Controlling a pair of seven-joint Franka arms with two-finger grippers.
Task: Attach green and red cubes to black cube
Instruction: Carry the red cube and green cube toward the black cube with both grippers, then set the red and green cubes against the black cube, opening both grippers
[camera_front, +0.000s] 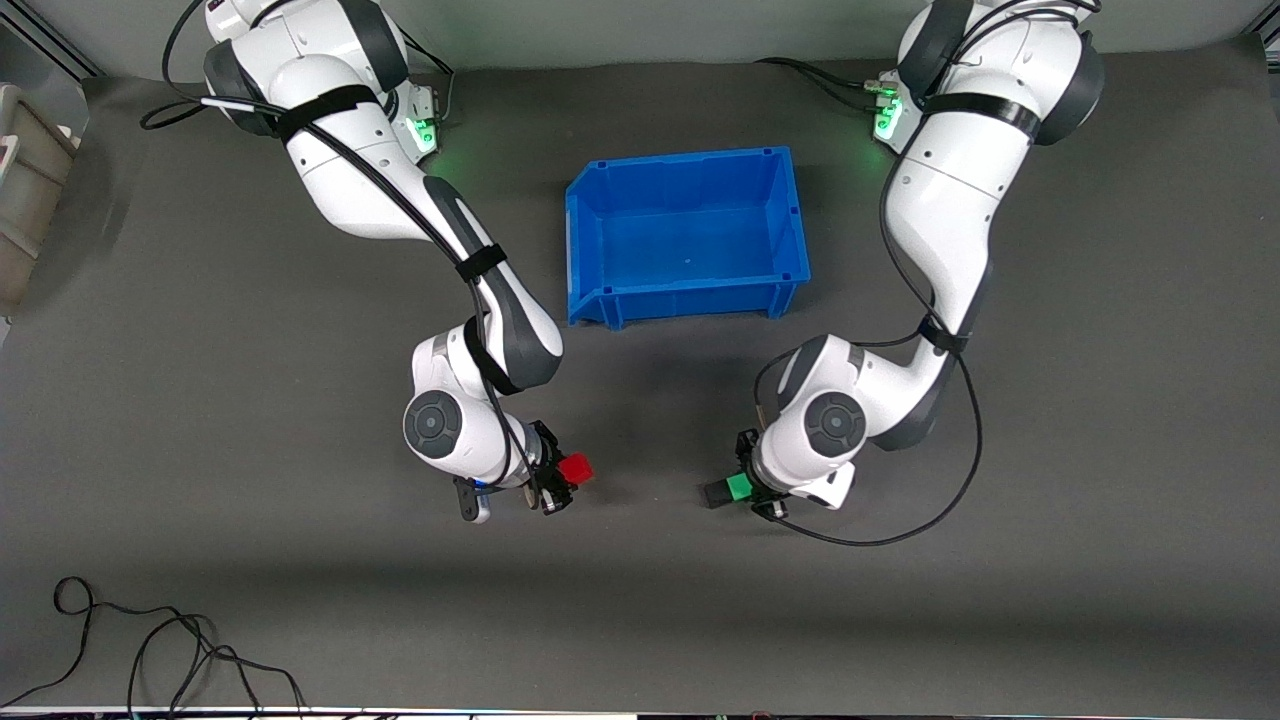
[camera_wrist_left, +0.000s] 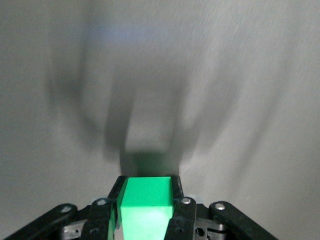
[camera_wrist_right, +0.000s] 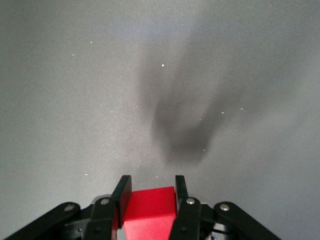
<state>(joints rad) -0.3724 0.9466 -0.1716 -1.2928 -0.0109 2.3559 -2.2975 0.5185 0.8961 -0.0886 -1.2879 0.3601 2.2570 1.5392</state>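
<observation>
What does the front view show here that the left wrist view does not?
Only the front view shows the blue bin, the right end effector shut on the red cube, and the black cube joined to the green cube on the side toward the right arm. Only the left wrist view shows the fingers clamping the green cube's sides. Both show the left end effector shut on the green cube over the grey mat.

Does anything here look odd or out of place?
Nothing looks spilled or broken. The right gripper holds the red cube, and the left gripper holds the green cube with the black cube already stuck to it. The blue bin sits upright.
</observation>
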